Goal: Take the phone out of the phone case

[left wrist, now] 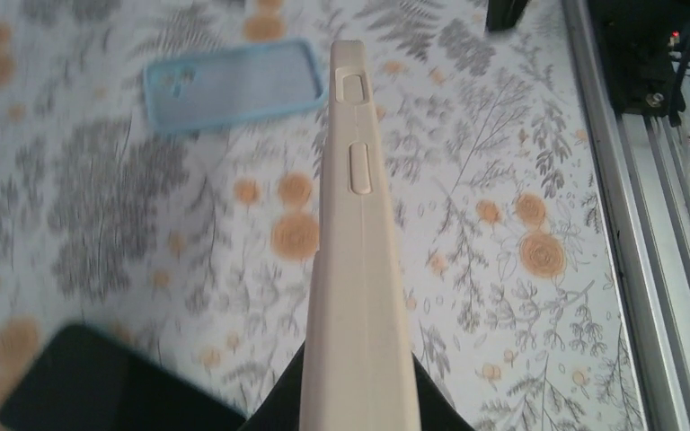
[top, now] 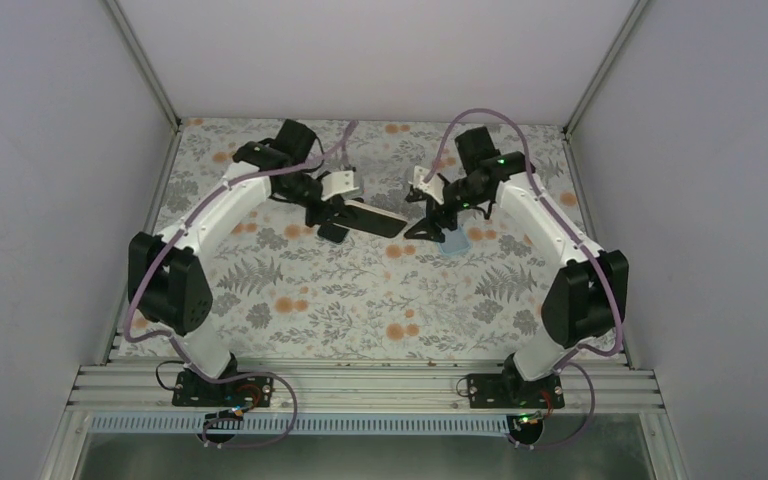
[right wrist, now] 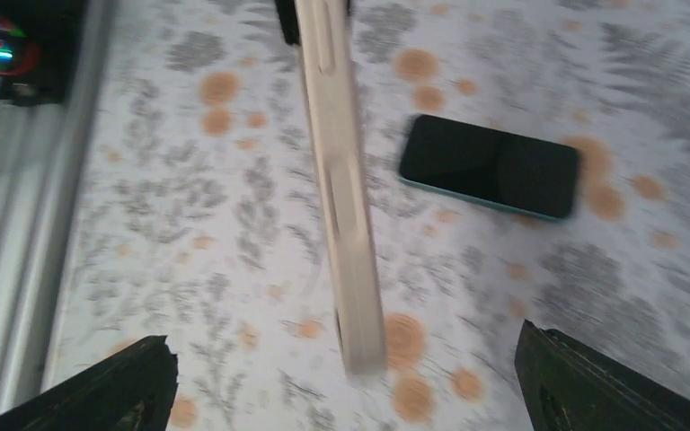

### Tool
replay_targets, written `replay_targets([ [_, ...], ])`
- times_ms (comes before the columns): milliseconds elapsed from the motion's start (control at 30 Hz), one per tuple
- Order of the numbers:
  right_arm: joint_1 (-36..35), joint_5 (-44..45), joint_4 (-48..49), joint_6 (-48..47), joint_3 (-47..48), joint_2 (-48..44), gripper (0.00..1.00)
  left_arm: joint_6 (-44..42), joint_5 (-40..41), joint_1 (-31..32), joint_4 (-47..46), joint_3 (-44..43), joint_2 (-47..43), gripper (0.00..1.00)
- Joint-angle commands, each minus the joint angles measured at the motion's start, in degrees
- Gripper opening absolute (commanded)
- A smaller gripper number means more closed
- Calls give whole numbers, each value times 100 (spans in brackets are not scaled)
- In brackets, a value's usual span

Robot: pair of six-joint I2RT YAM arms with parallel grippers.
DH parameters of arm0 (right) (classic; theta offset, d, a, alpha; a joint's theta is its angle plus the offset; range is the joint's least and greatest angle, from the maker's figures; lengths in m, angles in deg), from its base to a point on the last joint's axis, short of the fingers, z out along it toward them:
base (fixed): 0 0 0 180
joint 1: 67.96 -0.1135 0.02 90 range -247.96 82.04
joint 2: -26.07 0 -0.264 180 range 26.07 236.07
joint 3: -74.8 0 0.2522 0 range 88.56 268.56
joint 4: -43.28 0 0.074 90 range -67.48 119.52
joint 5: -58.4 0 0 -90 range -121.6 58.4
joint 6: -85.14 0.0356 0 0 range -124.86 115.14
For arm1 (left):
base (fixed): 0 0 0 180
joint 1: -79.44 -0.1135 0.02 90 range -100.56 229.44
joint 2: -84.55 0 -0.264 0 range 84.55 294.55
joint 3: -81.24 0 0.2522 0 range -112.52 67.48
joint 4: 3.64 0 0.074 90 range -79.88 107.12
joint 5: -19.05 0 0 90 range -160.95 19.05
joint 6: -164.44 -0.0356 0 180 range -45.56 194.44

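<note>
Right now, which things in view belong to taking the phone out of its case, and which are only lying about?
For the job: matte beige phone case, held edge-on; left gripper, shut on it; right gripper, open, facing it.
Lying about: empty light-blue phone case; flat black phone with teal edge; both on the flowered table.

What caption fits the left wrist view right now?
Edge-on beige phone case held above the floral table, an empty blue case and a dark phone lying on it.
</note>
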Motion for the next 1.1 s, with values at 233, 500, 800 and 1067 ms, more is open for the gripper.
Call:
replay_targets([
  [233, -54, -1355, -563, -866, -424, 129, 92, -947, -339, 670, -475, 162, -397, 2],
  [500, 198, -1527, -1060, -1386, -371, 389, 91, -1131, -574, 674, -411, 95, -564, 2],
  [800, 360, -1473, -658, -1194, -543, 334, 87, -1289, -953, 678, 118, -224, -560, 2],
  [1067, 717, -1546, -1248, -1617, 125, 715, 86, -1558, -817, 827, 365, 40, -786, 2],
])
